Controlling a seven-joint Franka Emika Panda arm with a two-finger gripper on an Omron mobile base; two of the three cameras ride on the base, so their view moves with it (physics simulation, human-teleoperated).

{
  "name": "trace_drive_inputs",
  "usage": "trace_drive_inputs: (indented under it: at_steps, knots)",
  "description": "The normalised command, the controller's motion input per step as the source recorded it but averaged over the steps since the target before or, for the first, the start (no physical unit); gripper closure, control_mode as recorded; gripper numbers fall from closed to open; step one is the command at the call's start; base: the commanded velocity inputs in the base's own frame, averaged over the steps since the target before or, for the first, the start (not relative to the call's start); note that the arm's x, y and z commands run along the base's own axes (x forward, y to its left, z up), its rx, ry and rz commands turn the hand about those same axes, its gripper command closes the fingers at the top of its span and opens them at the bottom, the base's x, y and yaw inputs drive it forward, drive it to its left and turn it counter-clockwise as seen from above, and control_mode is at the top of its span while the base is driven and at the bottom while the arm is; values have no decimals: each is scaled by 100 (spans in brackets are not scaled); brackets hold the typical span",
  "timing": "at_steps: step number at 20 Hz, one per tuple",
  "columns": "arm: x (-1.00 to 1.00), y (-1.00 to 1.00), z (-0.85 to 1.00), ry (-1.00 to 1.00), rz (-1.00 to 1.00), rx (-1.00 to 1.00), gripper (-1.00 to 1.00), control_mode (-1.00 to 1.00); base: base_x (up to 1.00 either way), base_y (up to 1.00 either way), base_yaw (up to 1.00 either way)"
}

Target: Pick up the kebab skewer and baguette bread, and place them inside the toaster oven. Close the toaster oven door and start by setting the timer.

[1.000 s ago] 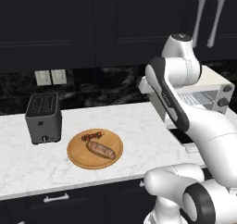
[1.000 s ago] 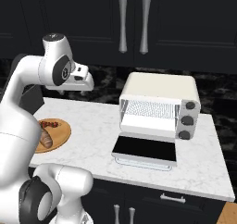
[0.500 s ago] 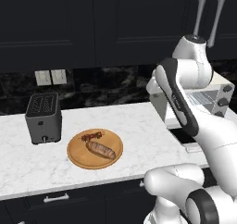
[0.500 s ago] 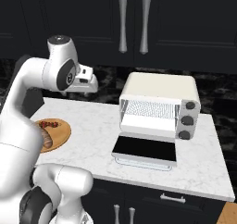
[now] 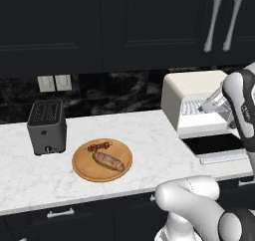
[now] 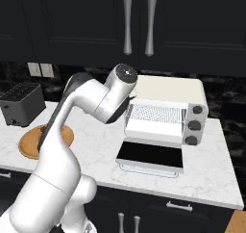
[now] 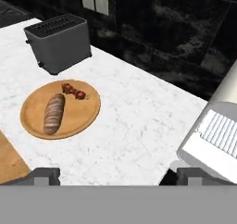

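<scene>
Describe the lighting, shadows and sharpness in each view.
Left base view: even light, soft shadow under the wooden board, dark cabinets nearly featureless. Right base view: sharp, toaster oven door glass matte black, no glare. Hand view: slightly soft, baguette bread still clear.

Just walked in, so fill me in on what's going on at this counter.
A white robot arm is working at a kitchen counter, its claw open and holding nothing. The skewer and the bread lie untouched on a round wooden board beside the dark toaster. The toaster oven sits with its door folded down, nothing inside yet.
</scene>
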Motion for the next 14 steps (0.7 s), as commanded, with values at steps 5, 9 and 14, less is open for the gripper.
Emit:
trace_drive_inputs:
  at_steps: [5, 9, 14]
  knots:
    - [2, -95, -40, -30, 55, 1, -100, -100, 0, 0, 0]
    - [7, -55, -65, -27, 30, 0, -100, -100, 0, 0, 0]
    - [46, -17, -51, -23, 7, 8, -100, -100, 0, 0, 0]
